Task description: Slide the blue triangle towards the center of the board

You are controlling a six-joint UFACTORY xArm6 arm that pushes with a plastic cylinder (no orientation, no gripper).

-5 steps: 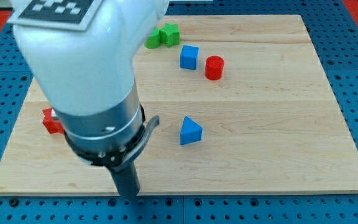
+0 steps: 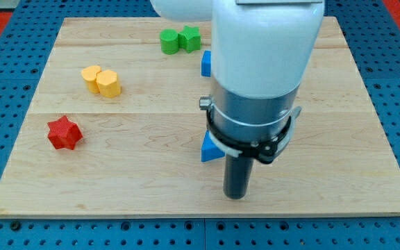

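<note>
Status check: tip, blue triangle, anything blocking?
My tip down on board, just right and below blue triangle. Triangle partly hidden behind arm. Nothing visible between triangle and board centre.

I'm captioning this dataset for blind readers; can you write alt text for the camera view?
My tip rests on the wooden board, just right of and below the blue triangle, which the arm partly hides. A red star, two yellow blocks and two green blocks lie to the left and top.

Red star block (image 2: 64, 132) near the board's left edge; two yellow blocks (image 2: 101, 80) touching, upper left; two green blocks (image 2: 179, 39) by the top edge.
</note>
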